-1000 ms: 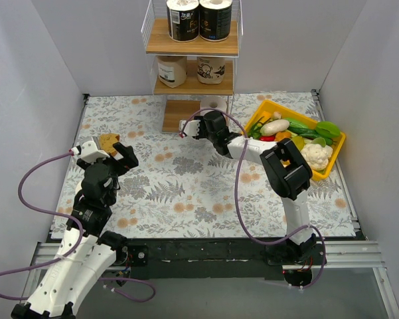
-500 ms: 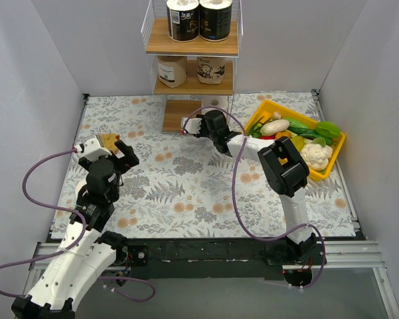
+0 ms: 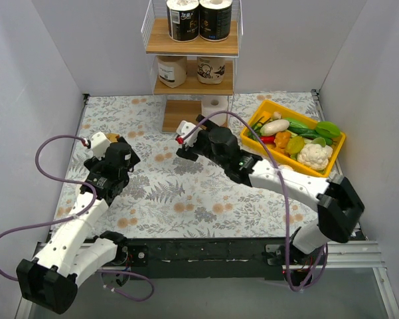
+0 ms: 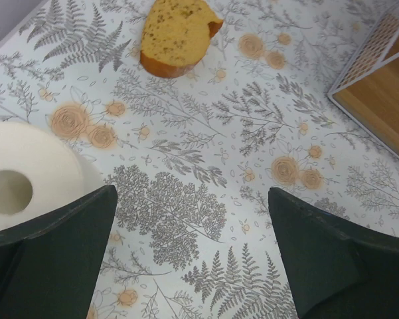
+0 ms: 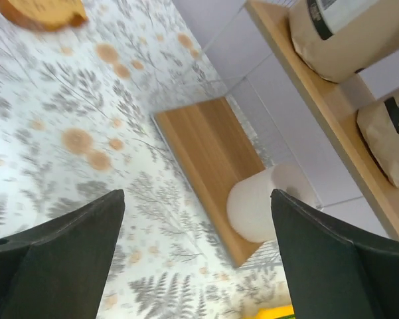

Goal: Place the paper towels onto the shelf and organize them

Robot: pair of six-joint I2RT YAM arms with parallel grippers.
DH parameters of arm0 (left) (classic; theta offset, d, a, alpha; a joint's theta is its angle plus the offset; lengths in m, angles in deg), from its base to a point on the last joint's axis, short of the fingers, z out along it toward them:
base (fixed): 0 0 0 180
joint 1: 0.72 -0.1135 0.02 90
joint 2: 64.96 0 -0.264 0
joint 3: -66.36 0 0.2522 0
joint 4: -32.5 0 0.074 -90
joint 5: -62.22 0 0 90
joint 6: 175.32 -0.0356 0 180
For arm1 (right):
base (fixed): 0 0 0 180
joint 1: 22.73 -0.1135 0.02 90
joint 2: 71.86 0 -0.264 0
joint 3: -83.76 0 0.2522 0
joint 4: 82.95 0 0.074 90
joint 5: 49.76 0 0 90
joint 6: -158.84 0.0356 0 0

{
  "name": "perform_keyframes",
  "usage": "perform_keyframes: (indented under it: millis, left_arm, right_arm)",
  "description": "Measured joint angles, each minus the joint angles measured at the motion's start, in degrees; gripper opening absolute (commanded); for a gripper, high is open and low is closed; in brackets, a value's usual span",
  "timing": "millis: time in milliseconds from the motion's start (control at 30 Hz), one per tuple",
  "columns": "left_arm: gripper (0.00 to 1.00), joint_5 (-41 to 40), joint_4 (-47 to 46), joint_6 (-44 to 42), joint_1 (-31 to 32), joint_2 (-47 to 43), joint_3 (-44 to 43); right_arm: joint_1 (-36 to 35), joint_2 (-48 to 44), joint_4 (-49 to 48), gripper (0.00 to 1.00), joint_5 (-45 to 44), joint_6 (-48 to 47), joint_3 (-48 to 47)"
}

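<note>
**Last roll sits outside the left hand's reach**

Your left hand [image 4: 189, 199] is spread wide and holds nothing. The loose white roll [image 4: 23, 179] stands on end on the desk [image 4: 186, 119]. It is not between the fingers but out at the left finger's side, partly hidden by it; you cannot tell whether they touch. Close now and you pinch air, or the finger's outer face knocks the roll over and sets it rolling. An orange spongy lump [image 4: 176, 30] lies ahead of the hand, and a roll shoved forward could run into it.

Your right hand [image 5: 198, 196] is also spread and empty, pointing at the shelf [image 5: 206, 149]. Ahead of it, toward its right finger, the second white roll [image 5: 265, 199] stands at one end of the bottom board, with bare board beside it. The tan rolls [image 3: 171, 70] fill the middle tier and the black rolls [image 3: 182, 18] the top, so that bare spot looks like the only slot left.

Two more risks: the right arm lies across the shelf's front and may block the left arm's path, and the thin wire frame [image 4: 362, 53] could snag a roll brought in too wide, jolting the one already placed.
</note>
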Motion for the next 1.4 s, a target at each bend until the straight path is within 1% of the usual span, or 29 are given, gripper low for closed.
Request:
perform_keyframes:
  millis: [100,233,367,433,500,600,733,1000,1233,1400]
  left_arm:
    - [0.98,-0.5,4.59,3.23,-0.94,2.62,-2.82]
    - [0.98,-0.98,8.85,5.77,-4.02,5.6,-5.35]
    - [0.98,0.87,10.01,6.03,-11.91,7.06,-5.53]
    - [0.98,1.42,10.4,6.1,-15.93,8.11,-5.53]
    - [0.98,1.88,10.75,6.14,-20.15,9.29,-5.53]
    - [0.98,3.45,11.1,6.6,-23.85,11.96,-5.53]
    - [0.96,4.74,11.26,8.37,-24.65,12.98,-5.53]
    - [0.93,3.5,13.0,14.25,-24.68,13.07,-5.75]
    - [0.83,3.26,17.64,21.09,-24.7,17.44,-7.45]
    - [0.8,3.45,20.39,24.24,-24.7,19.71,-7.96]
  right_arm:
    - [-1.88,-7.8,0.79,0.99,0.22,8.96,4.46]
    - [-1.97,-15.85,3.76,0.99,1.6,19.06,9.01]
    - [-1.75,-22.71,2.97,0.99,2.54,26.71,16.9]
    - [-1.73,-24.33,3.19,0.98,2.97,29.07,20.46]
    - [-1.73,-24.57,4.17,0.98,3.08,30.99,22.21]
    - [-1.7,-24.7,5.46,0.96,3.48,32.79,22.49]
    - [-1.7,-25.64,6.49,0.95,4.74,33.88,22.29]
    - [-1.7,-25.97,9.79,0.91,7.41,35.1,19.19]
    - [-1.7,-25.97,13.97,0.89,7.8,36.68,15.54]
    - [-1.7,-25.94,15.72,0.88,8.22,37.46,12.59]
